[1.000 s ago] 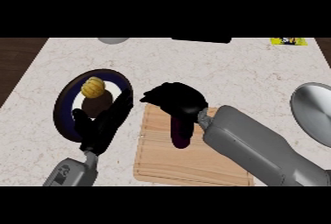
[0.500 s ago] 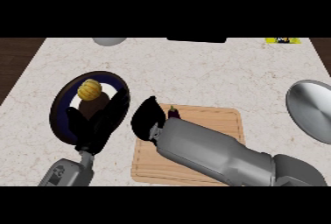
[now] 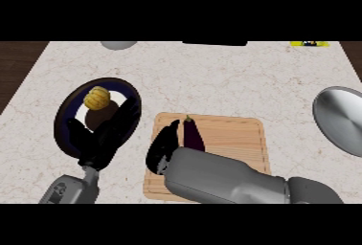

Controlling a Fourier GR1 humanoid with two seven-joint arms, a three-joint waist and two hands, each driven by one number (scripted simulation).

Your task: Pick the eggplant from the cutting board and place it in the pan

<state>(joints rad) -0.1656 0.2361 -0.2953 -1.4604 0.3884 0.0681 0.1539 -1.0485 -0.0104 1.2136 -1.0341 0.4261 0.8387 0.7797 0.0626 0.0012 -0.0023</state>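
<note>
Nearest the viewer, the right forearm lies across the lower part of the cutting board (image 3: 233,139), ending in the right robot hand (image 3: 161,149) at the board's left edge. Its fingers reach up along the left side of the eggplant (image 3: 192,135), just beside it; whether they touch it cannot be told, and nothing is curled round it — the hand reads as fairly open and holding nothing. That flank position looks like the setup for a sideways grasp, since the pan lies to the right and the eggplant would have to travel that way.

The left robot hand (image 3: 112,136) shows at the lower left, its dark fingers lying over the near rim of the plate (image 3: 65,115), relaxed and empty (it seems to be resting there, not where the eggplant should go). On the plate lies a yellow ridged item (image 3: 97,97). The eggplant lies lengthwise on the board, stem end away from the robot.

Further off on the table (image 3: 212,76), the silver pan (image 3: 343,124) sits at the right edge.

Compared with half a second ago, the right hand has dropped lower and leftward, uncovering the eggplant it then hid.
</note>
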